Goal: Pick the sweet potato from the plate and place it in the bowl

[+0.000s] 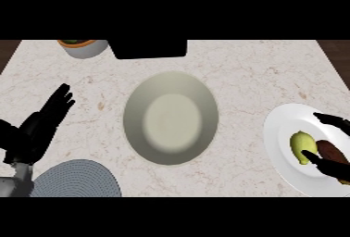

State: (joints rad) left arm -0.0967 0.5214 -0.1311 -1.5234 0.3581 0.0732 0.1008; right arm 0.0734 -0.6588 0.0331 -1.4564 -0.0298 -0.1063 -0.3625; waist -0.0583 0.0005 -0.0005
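Marble desk (pixel 259 69): right robot hand (pixel 329 166) open, straddling brown sweet potato (pixel 331 148) on white round plate (pixel 282 126) for the grab; left robot hand (pixel 40 130) idle, open.

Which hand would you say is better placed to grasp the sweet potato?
The right hand: it hovers over the plate, its fingers and thumb either side of the sweet potato. The left hand rests open at the view's left, beside the bowl.
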